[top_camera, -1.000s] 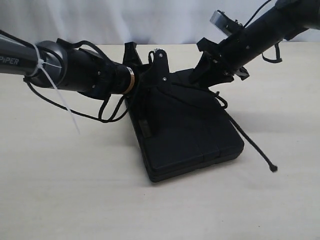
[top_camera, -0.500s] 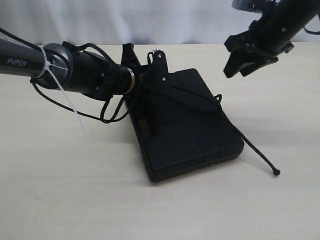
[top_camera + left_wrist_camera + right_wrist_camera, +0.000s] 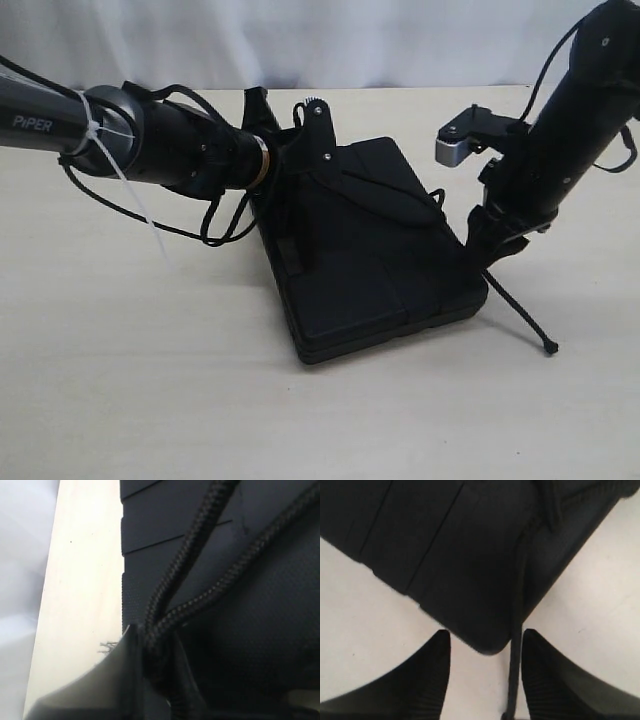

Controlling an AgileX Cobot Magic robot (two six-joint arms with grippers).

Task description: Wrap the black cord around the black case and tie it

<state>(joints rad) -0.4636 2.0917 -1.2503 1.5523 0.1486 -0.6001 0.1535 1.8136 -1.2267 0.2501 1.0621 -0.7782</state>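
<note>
Pincer L [image 3: 150, 647] clamps black cord [image 3: 192, 540]; pincer R [image 3: 486, 636] wide at black case [image 3: 370, 280] corner.

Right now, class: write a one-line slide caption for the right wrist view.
Open right claw poised over the case corner, the cord running between its fingers.

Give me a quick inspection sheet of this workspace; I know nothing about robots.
Surface: pale beige table.
Job's things: black case lies flat; black cord crosses its top and trails onto the table.
Clutter: nothing seen.
Grippers: left tool shut on the black cord; right tool open, straddling it at a case corner.
Cables: thin wires loop under the left arm; white zip tie.
Surroundings: white curtain behind.
</note>
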